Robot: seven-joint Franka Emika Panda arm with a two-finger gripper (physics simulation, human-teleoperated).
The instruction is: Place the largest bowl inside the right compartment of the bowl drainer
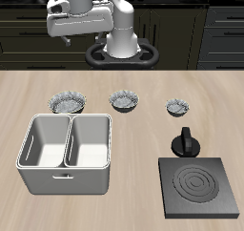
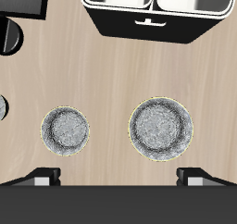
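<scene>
Nearest the table's front edge sit two things side by side: the bowl drainer (image 1: pixel 65 156), a light grey tub with rounded corners whose two deep square wells are split by a central wall, and the black stove plate (image 1: pixel 199 186) with its concentric rings. Both wells of the drainer hold nothing; which of them counts as the right compartment depends on the tub's front, which cannot be told with certainty here. Just behind the stove plate stands a small black knob (image 1: pixel 185 142). Farther back, three speckled, fluted bowls lie in a row across the table (image 1: pixel 143 87). The largest bowl (image 1: pixel 68 102) rests upright just behind the drainer, close to its back rim but apart from it; in the wrist view it shows as the wider dish (image 2: pixel 160 128). The middle bowl (image 1: pixel 125 99) sits beside it, well apart, and the smallest bowl (image 1: pixel 177 106) lies behind the knob. Farthest back, the gripper (image 1: pixel 71 42) hangs high above the table's rear edge, its fingers (image 2: pixel 40 178) spread wide and grasping nothing.
</scene>
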